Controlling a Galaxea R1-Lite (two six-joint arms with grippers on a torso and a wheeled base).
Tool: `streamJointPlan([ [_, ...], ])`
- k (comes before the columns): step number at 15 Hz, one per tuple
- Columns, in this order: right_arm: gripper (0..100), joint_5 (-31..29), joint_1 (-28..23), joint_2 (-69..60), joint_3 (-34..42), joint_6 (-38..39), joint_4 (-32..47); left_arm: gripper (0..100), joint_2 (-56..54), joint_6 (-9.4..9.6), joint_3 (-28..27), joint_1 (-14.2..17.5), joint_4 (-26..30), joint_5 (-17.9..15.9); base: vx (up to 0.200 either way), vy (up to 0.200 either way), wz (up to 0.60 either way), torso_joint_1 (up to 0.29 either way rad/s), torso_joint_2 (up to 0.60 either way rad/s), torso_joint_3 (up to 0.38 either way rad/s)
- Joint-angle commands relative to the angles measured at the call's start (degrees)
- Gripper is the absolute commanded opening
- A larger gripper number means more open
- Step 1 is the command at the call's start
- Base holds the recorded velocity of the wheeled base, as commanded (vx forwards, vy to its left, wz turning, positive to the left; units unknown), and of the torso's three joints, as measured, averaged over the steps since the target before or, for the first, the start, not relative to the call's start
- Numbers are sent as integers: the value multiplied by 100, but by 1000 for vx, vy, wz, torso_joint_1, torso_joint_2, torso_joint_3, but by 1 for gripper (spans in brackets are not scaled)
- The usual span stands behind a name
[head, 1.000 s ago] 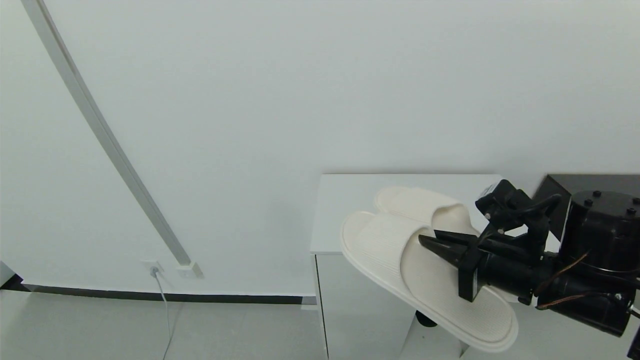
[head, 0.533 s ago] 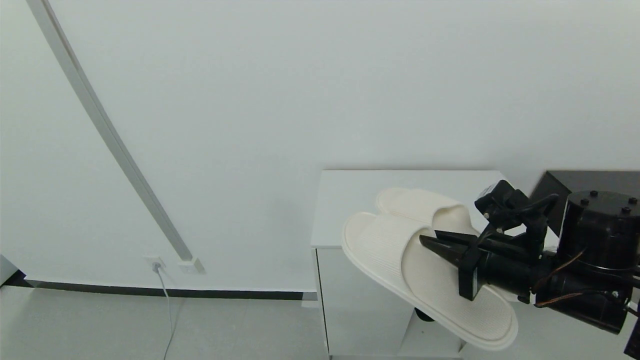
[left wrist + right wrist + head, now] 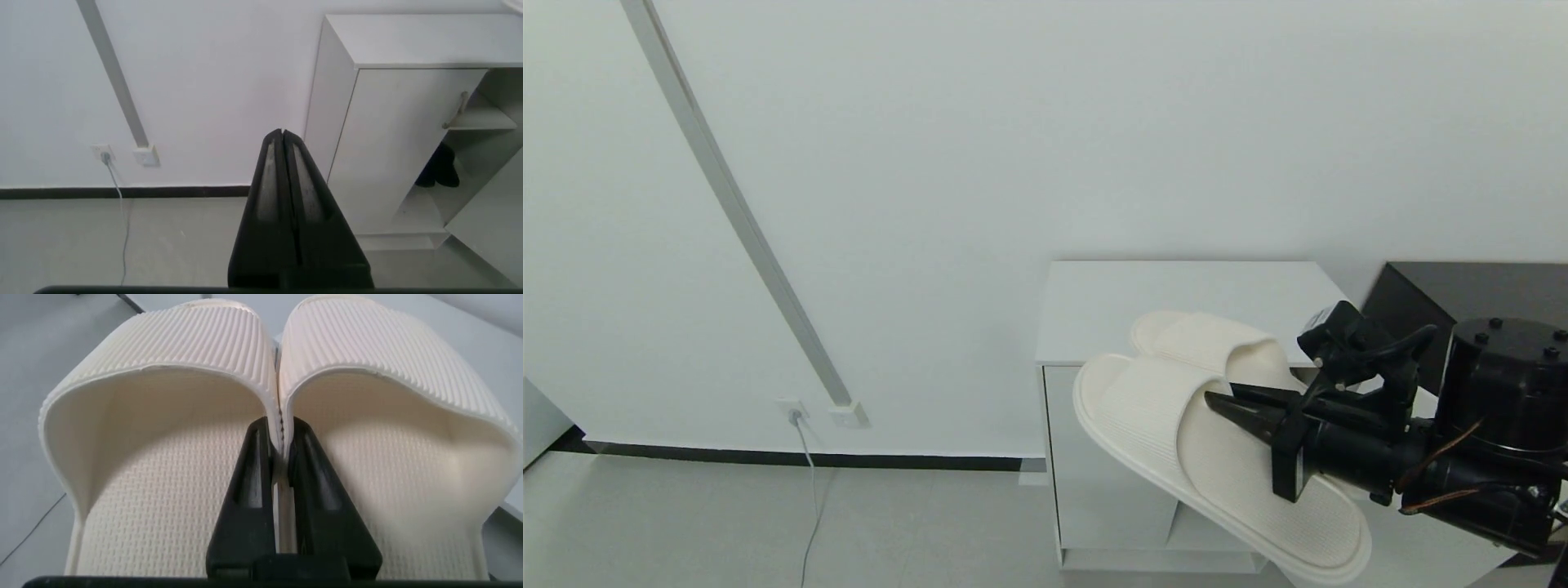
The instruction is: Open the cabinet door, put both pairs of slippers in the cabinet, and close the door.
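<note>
Pair of cream-white, ribbed-fabric open-toe slippers [image 3: 1152, 408] carried in the air at the lower right of the head view, in front of the white board cabinet [image 3: 1176, 298]. The right pincer [image 3: 1232, 405] is clenched on the two adjoining inner edges, where the uppers meet, so both slippers hang side by side as one bundle, toes pointing away from the arm. In the right wrist view the black fingers [image 3: 249, 469] pinch the paired rims of the slippers [image 3: 163, 465].

The slippers look light, soft and floppy. The ribbing should resist slipping, but a grip on thin fabric edges may let one sole sag or twist on entry.

The left pincer [image 3: 283, 147] is clenched on nothing. Beyond it the cabinet [image 3: 400, 139] has one compartment open, with a shelf and a dark object [image 3: 441, 167] below.

Room: plain white wall with a slanting grey strip [image 3: 735, 204], a socket with cable [image 3: 792, 408], and pale grey floor [image 3: 727, 523].
</note>
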Motion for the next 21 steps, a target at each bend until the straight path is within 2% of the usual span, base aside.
streamJointPlan([
  [1, 0, 0, 9, 38, 8, -3, 11, 0, 5, -1, 12, 6, 2, 3, 0, 0, 0, 0, 0, 0],
  [9, 0, -27, 27, 109, 8, 6, 29, 0, 5, 17, 3, 6, 2, 3, 0, 0, 0, 0, 0, 0],
  [21, 0, -35, 18, 179, 25, 6, 20, 0, 5, 8, 12, 6, 2, 3, 0, -200, 0, 2, 2, 3],
])
